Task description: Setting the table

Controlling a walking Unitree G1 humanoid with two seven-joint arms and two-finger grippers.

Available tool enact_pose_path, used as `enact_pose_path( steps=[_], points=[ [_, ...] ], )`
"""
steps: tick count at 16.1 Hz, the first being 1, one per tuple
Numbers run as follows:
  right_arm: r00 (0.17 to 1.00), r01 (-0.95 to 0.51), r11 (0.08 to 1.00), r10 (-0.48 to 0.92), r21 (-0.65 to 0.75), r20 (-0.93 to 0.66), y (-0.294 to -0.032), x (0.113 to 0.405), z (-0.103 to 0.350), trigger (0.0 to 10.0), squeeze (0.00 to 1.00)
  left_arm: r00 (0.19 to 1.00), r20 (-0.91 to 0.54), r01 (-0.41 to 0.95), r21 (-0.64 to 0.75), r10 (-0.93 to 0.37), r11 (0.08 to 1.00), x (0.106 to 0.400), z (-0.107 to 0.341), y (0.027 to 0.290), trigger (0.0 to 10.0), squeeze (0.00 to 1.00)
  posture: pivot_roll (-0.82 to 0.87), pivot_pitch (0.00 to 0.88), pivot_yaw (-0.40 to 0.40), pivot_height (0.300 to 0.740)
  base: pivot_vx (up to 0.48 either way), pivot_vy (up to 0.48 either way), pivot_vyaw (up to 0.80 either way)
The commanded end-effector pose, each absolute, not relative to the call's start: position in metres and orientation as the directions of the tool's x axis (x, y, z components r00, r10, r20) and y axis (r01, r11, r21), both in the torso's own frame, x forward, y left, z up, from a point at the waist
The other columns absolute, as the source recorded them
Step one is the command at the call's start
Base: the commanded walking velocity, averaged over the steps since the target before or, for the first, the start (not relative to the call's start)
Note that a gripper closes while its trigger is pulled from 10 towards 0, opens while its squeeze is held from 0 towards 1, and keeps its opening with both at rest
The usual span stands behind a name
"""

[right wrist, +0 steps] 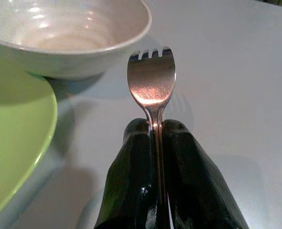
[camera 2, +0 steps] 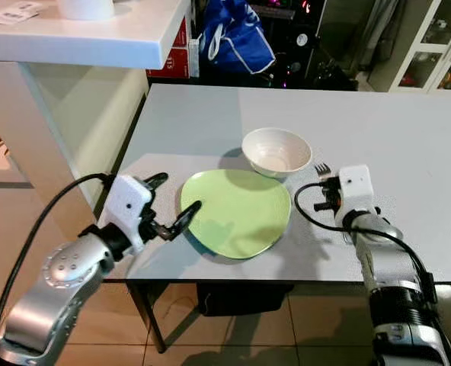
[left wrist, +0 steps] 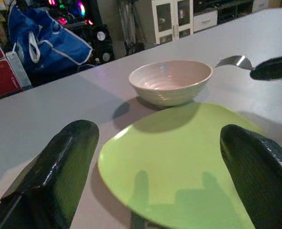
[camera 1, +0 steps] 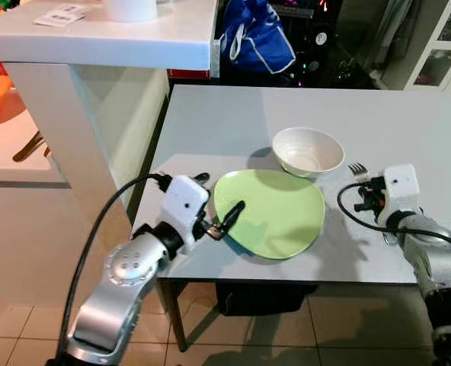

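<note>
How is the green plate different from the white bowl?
The green plate is flat and shallow, while the white bowl is deep with tall sides. The plate is bright green and smooth; the bowl is white with faint rings inside. The plate looks wider than the bowl. The plate lies nearer the robot, the bowl just behind it. Both are round, empty and resting on the grey table.

Green plate (camera 1: pixel 275 213) on grey table (camera 1: pixel 233 122), white bowl (camera 1: pixel 308 151) behind; left pincer (camera 1: pixel 219 210) spread at plate edge.
</note>
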State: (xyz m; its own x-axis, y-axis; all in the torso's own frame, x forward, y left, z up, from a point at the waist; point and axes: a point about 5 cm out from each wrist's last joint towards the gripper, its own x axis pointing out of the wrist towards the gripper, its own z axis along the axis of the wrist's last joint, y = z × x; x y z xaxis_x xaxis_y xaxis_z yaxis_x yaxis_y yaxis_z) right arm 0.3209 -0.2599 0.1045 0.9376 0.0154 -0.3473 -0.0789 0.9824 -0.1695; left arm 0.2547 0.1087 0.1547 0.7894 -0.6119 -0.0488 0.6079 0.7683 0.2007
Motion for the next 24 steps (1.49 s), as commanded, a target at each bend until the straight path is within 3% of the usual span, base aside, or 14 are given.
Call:
enact_pose_path(
  steps=[1,4,12,21,22,23,24],
  points=[
    [0.939,-0.094,0.979,0.028,-0.180,-0.342,-0.253,0.326,0.104,10.0,0.00,0.769,-0.062,0.632,0.222,-0.636,0.743,0.255,0.154,0.109,10.0,0.00,0.00,0.000,-0.008,0.740,0.000,0.000,0.00],
    [0.917,-0.106,0.961,-0.005,-0.256,-0.399,-0.252,0.328,0.091,10.0,0.00,0.740,-0.111,0.667,0.244,-0.663,0.704,0.251,0.152,0.112,10.0,0.00,0.02,0.000,-0.001,0.740,0.000,0.000,0.00],
    [0.890,-0.017,0.992,-0.042,-0.126,-0.454,-0.246,0.342,0.080,10.0,0.00,0.717,-0.148,0.693,0.252,-0.681,0.675,0.242,0.155,0.124,10.0,0.00,0.08,0.000,-0.006,0.740,0.000,0.000,0.00],
    [0.845,-0.001,0.995,-0.050,-0.095,-0.533,-0.239,0.340,0.064,10.0,0.00,0.658,-0.164,0.750,0.234,-0.735,0.619,0.237,0.158,0.119,10.0,0.00,0.10,0.000,0.001,0.740,0.000,0.000,0.00],
    [0.841,0.000,0.996,-0.048,-0.089,-0.539,-0.239,0.339,0.063,10.0,0.78,0.638,-0.168,0.767,0.220,-0.751,0.603,0.235,0.157,0.117,10.0,0.00,0.10,0.000,0.001,0.740,0.000,0.000,0.00],
    [0.838,0.004,0.996,-0.052,-0.090,-0.543,-0.240,0.339,0.062,10.0,1.00,0.608,-0.176,0.792,0.201,-0.775,0.576,0.231,0.157,0.115,10.0,0.00,0.10,0.000,0.001,0.740,0.000,0.000,0.00],
    [0.837,0.005,0.996,-0.052,-0.088,-0.545,-0.241,0.339,0.062,10.0,1.00,0.593,-0.180,0.803,0.192,-0.785,0.564,0.230,0.157,0.114,10.0,0.00,0.10,0.000,0.001,0.740,0.000,0.000,0.00]
  ],
)
